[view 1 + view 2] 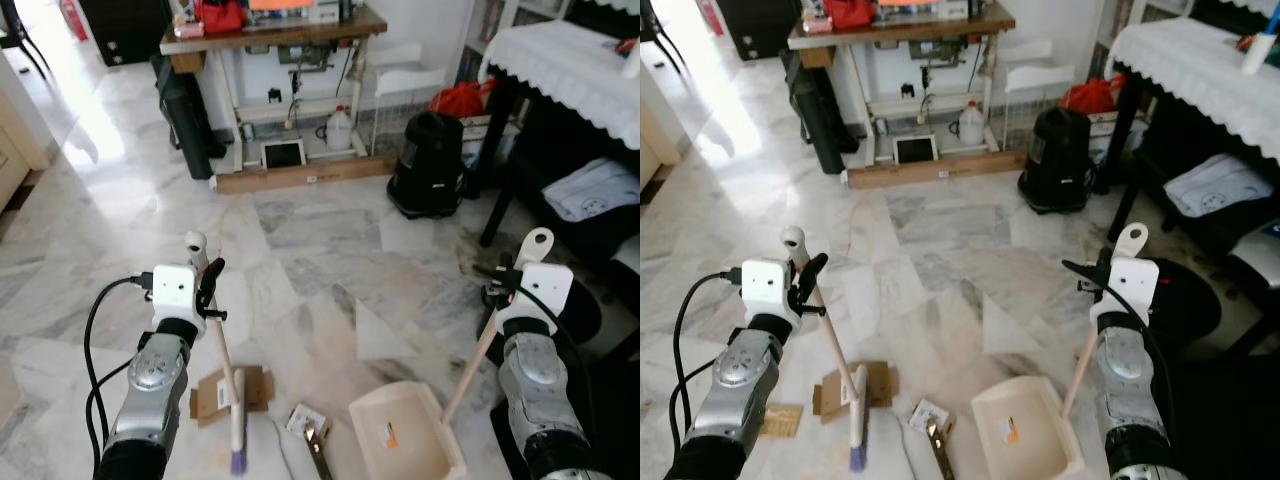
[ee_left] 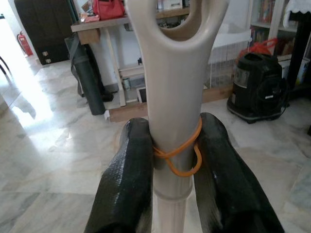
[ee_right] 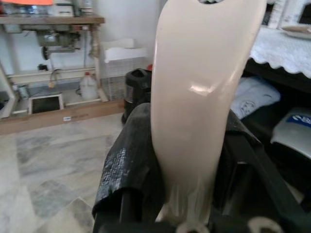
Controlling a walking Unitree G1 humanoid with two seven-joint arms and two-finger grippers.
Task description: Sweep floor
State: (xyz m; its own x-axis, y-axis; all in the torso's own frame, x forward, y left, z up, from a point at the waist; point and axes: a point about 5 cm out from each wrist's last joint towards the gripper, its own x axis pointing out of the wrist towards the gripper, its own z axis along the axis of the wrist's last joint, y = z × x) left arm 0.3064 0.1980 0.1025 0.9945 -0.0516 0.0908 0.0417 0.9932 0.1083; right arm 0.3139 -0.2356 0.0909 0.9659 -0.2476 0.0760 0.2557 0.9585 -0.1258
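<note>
Slanting broom (image 1: 226, 372), bristles floorward, handle up in left gripper (image 1: 205, 285).

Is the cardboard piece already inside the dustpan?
No, the cardboard piece lies on the floor beside the broom head, apart from the dustpan.

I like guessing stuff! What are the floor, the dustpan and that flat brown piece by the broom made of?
The floor looks like polished marble: grey veins, shiny glare. The dustpan seems smooth cream plastic. The flat brown piece looks like dull cardboard, with folded flaps.
</note>
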